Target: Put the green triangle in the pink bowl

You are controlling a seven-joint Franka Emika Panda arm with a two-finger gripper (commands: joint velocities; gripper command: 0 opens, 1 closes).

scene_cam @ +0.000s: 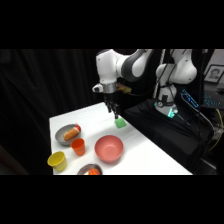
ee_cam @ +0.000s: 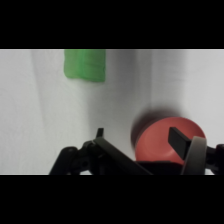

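The green triangle (scene_cam: 120, 122) lies on the white table (scene_cam: 150, 155), near its far right edge and just below my gripper (scene_cam: 112, 111), which hangs over that far stretch of the table. In my wrist view the green triangle (ee_cam: 85, 65) is a matte, squarish block at the top of the picture, well clear of my fingers (ee_cam: 181, 141) and not held between them. My fingers stand apart with nothing in their grasp, the gap between them fairly wide.

The pink bowl (scene_cam: 109, 148) sits toward the middle of the table, nearer the front than the block and well apart from it; it is round, smooth and plain, and nothing shows inside it. From the wrist it appears as a salmon disc (ee_cam: 160, 137) behind my right-hand finger.

Along the left edge stand an orange cup (scene_cam: 78, 146), a yellow cup (scene_cam: 57, 160) near the front left corner, and a grey metal bowl (scene_cam: 67, 134) holding orange food (what kind I cannot tell). A second metal bowl (scene_cam: 90, 170) with orange food sits at the front edge.
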